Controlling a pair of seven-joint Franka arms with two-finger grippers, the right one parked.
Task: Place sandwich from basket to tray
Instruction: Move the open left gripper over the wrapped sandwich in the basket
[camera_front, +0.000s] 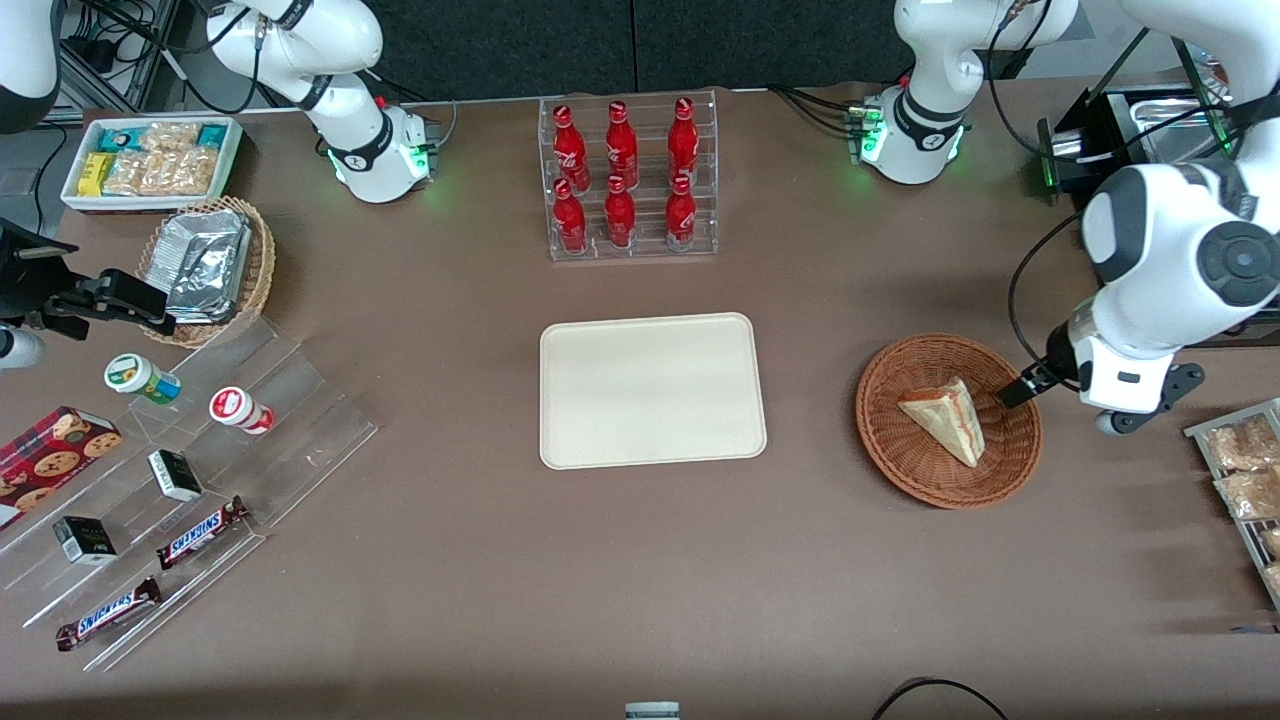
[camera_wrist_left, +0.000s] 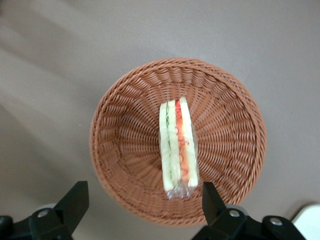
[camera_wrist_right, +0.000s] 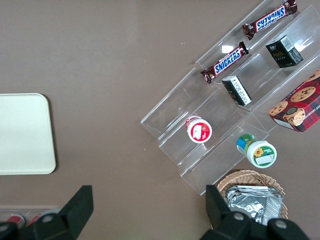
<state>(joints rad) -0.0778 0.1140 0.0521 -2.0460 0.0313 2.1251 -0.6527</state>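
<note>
Overhead, claw wide open, empty.

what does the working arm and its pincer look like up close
The left arm is glossy white with rounded joints, a dark grey round cap on one joint and a black cable looping beside it. Its base glows green. The pincer, over the basket, has two black, wedge-shaped fingers, open, on a black body with silver screws.
</note>
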